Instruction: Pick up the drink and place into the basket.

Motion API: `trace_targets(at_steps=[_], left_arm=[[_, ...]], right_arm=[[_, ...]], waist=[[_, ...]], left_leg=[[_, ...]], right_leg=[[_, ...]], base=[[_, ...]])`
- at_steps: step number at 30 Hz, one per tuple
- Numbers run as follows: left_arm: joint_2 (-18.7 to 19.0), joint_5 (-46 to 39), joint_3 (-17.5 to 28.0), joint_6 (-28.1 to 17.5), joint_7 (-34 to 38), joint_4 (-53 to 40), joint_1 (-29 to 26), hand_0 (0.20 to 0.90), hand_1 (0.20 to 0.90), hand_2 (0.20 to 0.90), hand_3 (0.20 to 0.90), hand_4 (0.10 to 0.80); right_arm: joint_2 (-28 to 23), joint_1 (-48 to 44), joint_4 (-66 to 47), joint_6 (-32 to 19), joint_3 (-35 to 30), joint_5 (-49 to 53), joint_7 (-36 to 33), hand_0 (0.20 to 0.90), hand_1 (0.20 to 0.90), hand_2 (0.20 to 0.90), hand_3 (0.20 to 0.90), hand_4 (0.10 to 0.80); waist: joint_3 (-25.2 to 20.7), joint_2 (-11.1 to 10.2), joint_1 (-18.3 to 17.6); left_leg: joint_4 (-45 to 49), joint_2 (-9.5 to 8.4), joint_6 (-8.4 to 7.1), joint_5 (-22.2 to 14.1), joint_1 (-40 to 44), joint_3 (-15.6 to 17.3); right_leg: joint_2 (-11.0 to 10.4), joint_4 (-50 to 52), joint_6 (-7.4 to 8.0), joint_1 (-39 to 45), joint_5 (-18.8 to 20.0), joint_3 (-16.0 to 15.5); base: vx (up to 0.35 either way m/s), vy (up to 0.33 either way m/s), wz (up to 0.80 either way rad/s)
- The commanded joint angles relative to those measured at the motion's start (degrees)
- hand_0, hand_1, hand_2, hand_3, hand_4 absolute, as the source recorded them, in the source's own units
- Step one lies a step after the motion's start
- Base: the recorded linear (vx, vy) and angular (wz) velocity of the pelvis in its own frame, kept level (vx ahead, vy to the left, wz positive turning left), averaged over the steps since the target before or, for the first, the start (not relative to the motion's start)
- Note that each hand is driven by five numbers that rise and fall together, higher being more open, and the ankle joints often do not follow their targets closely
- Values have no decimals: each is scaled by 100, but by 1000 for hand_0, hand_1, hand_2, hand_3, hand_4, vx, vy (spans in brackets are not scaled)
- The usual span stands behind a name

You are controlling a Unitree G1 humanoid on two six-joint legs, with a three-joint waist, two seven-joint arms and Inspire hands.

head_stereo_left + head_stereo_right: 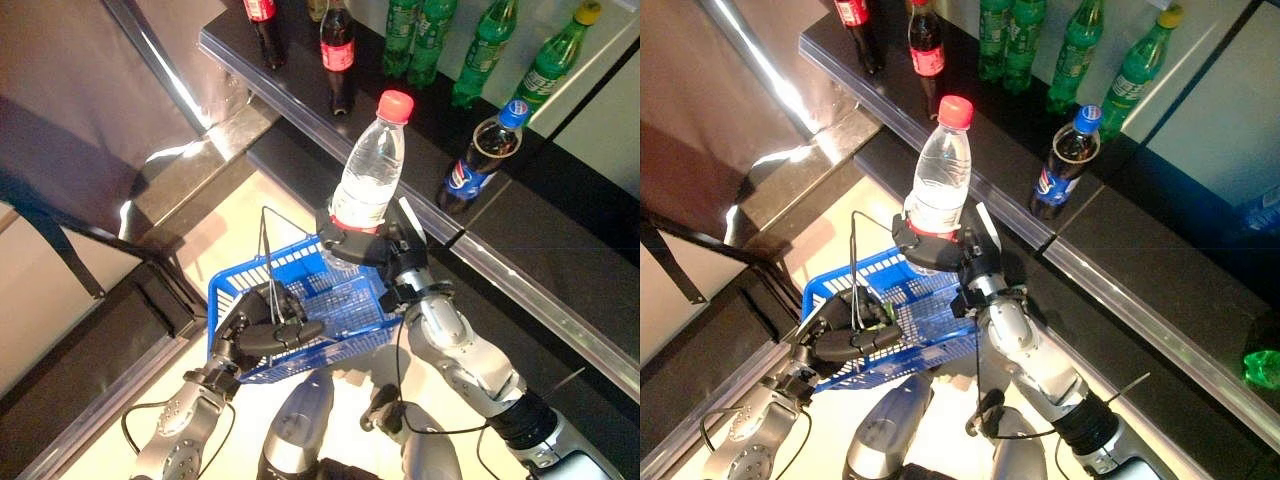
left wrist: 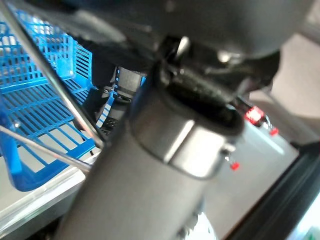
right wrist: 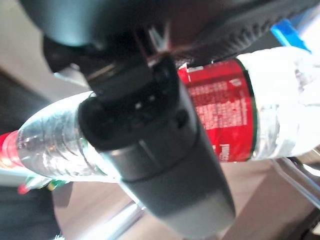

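Presently, a dark shelf (image 1: 560, 250) carrying cola and green bottles is shown along the far and right side. Nearer, a blue basket (image 1: 240, 290) is held by its wire handle (image 1: 266, 250), around which the left hand (image 1: 262, 330) is curled. Above the basket's far right corner, the water bottle (image 1: 372, 170) is held upright, the fingers of the right hand (image 1: 375, 245) being clamped round its labelled lower part. Risk is judged as follows: the bottle stands over the rim rather than the middle, so an early release could strike the wall and tip it onto the floor; the slick, ribbed plastic could also slip.
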Motion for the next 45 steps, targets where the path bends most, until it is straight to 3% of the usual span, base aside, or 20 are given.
trace_targets(at_steps=[1,5,8,12,22,28,31,35,40,45], left_arm=[[73,-236,119,-663,-994,-1688,-493,300,300,300,200,100],[132,-598,155,-376,-1415,-1830,-590,300,300,300,200,100],[149,-849,283,-189,-1816,-1968,-626,300,300,300,200,100],[169,-1048,404,-65,-2131,-2129,-681,300,300,300,200,100],[-77,-1316,576,516,-2492,-2433,-909,300,300,300,200,100],[-71,-1256,599,725,-2328,-2581,-1090,300,300,300,200,100],[-83,-1249,587,828,-2236,-2652,-1158,300,300,300,200,100],[-132,-1231,566,928,-2143,-2696,-1245,300,300,300,200,100],[-204,-1126,550,978,-2116,-2771,-1212,300,300,300,200,100],[-269,-1072,555,999,-2161,-2894,-1068,300,300,300,200,100]], right_arm=[[577,-370,-107,-880,310,-69,-83,300,300,300,200,100],[807,-289,563,-744,552,-161,-144,300,300,300,200,100],[1188,-166,1800,-941,723,-581,-138,300,300,300,200,100],[1449,-161,2742,-822,802,-817,-188,300,300,300,200,100],[1852,-137,4955,-553,747,-1117,-110,300,300,300,200,100],[1910,-54,6138,107,604,-709,321,300,300,300,200,100],[1919,-76,6720,138,496,-849,301,300,300,300,200,100],[1879,-196,7524,771,499,-1848,572,300,300,300,200,100],[1625,-180,7814,1704,1027,-3628,1308,300,300,300,200,100],[1542,-126,7931,2078,1233,-4336,1708,300,300,300,200,100]], waist=[[-1135,-239,-12],[-1140,-257,143],[-1149,-261,308],[-1173,-280,454],[-1194,-291,770],[-1182,-328,831],[-1160,-346,860],[-1170,-343,901],[-1138,-342,948],[-1068,-345,1012]], left_leg=[[579,-360,354,-114,21,-67],[560,-415,369,-197,39,-161],[528,-454,373,-237,47,-254],[509,-488,379,-316,47,-341],[496,-545,366,-480,79,-530],[453,-549,373,-472,64,-556],[442,-549,373,-463,59,-578],[414,-546,371,-444,52,-576],[418,-541,375,-428,23,-552],[433,-543,390,-420,3,-550]], right_leg=[[273,-1473,157,860,938,203],[256,-1532,183,932,955,122],[226,-1579,191,988,979,2],[205,-1622,202,1047,981,-93],[202,-1636,259,1182,865,-181],[208,-1650,282,1179,865,-197],[220,-1657,282,1188,869,-197],[225,-1662,285,1183,867,-199],[221,-1637,294,1170,854,-233],[213,-1606,288,1177,835,-268]], base=[[19,-21,19],[18,-20,14],[25,-24,13],[32,-22,19],[58,-30,11],[23,-7,5],[0,0,0],[20,1,6],[7,-2,4],[20,-7,1]])
